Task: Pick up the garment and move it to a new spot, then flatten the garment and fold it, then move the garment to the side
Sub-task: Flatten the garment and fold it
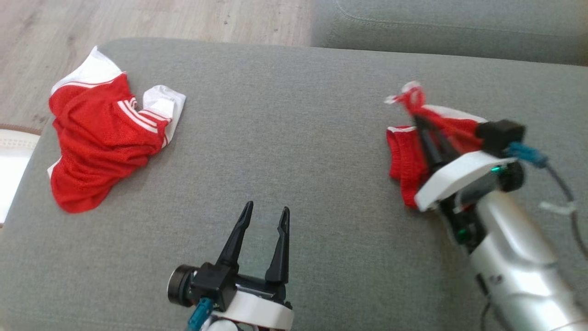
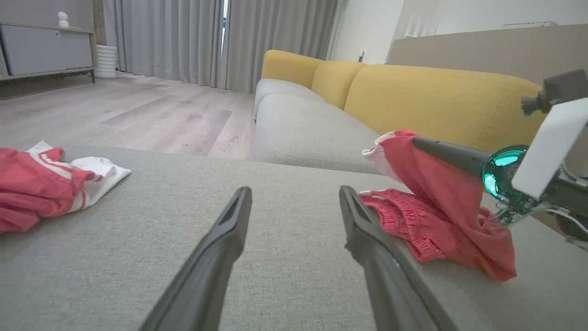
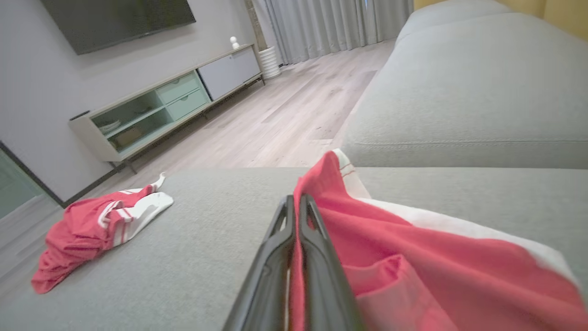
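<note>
A red garment (image 1: 404, 151) with white trim lies bunched on the right side of the grey cushion (image 1: 294, 138). One fold of it is pulled up off the cushion. My right gripper (image 1: 417, 118) is shut on that raised fold. In the right wrist view the right gripper (image 3: 296, 201) has its fingers pressed together, with the red garment (image 3: 413, 257) draped to their right. My left gripper (image 1: 267, 208) hovers open over the cushion's near middle and holds nothing. In the left wrist view the left gripper (image 2: 295, 191) points at bare cushion, with the garment (image 2: 441, 207) to its right.
A second red and white garment (image 1: 101, 138) lies crumpled at the cushion's far left edge. A grey sofa seat (image 1: 459, 23) adjoins the cushion at the back right, with yellow back cushions (image 2: 436, 96). Wooden floor (image 1: 138, 18) lies beyond, and a low TV cabinet (image 3: 161, 110) stands by the wall.
</note>
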Tool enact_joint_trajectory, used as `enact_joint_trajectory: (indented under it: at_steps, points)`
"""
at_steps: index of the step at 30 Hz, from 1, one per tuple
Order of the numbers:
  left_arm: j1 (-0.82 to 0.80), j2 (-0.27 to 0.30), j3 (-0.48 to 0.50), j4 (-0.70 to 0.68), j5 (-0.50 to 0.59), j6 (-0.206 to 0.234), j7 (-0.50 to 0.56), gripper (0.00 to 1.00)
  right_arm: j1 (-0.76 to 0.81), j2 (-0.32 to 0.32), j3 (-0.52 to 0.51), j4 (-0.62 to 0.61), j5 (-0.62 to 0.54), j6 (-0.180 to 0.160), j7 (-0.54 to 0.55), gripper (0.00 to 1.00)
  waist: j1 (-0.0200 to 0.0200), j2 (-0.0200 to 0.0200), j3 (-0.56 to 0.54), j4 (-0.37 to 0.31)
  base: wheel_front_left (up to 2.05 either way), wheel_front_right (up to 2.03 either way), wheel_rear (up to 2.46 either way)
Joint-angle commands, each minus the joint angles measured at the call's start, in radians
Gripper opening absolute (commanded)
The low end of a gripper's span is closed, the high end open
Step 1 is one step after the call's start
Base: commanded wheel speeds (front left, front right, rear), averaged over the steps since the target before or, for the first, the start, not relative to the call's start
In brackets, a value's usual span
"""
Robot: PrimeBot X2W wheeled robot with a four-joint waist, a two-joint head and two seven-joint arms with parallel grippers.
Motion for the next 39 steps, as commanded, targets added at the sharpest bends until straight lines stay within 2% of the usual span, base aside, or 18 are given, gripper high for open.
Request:
enact_joint_trajectory:
  at_steps: [1,6,15,20,27,31,39]
  points:
    - [-0.026,-0.003,0.027,-0.028,-0.005,0.000,-0.005,1.00,-0.001,0.024,-0.002,-0.049,-0.014,-0.001,0.001,1.00,0.0001,-0.0001,-0.001,0.003,0.00,0.00,0.00]
    - [-0.014,-0.003,0.042,-0.021,-0.004,0.004,-0.005,1.00,0.056,0.048,-0.065,-0.145,-0.071,-0.001,0.008,1.00,0.0001,-0.0001,-0.032,-0.007,0.00,0.00,0.00]
    - [0.055,-0.003,0.123,-0.022,0.025,0.009,-0.005,1.00,0.234,-0.014,-0.200,-0.284,-0.080,-0.001,0.006,1.00,0.0001,-0.0001,-0.139,-0.076,0.00,0.00,0.00]
    - [0.089,-0.003,0.171,-0.027,0.038,0.012,-0.005,1.00,0.341,-0.069,-0.212,-0.325,-0.100,-0.001,-0.056,1.00,0.0001,-0.0001,-0.163,-0.102,0.00,0.00,0.00]
    - [0.144,-0.003,0.215,-0.029,0.049,0.020,-0.005,1.00,0.456,-0.089,-0.202,-0.329,-0.146,-0.001,-0.134,1.00,0.0001,-0.0001,-0.195,-0.122,0.00,0.00,0.00]
    - [0.200,-0.003,0.238,-0.027,0.067,0.026,-0.005,1.00,0.543,-0.057,-0.237,-0.325,-0.210,-0.001,-0.172,1.00,0.0001,-0.0001,-0.222,-0.130,0.00,0.00,0.00]
    - [0.228,-0.003,0.267,-0.014,0.104,0.005,-0.005,1.00,0.623,0.009,-0.288,-0.339,-0.300,-0.001,-0.179,1.00,0.0001,-0.0001,-0.244,-0.143,0.00,0.00,0.00]
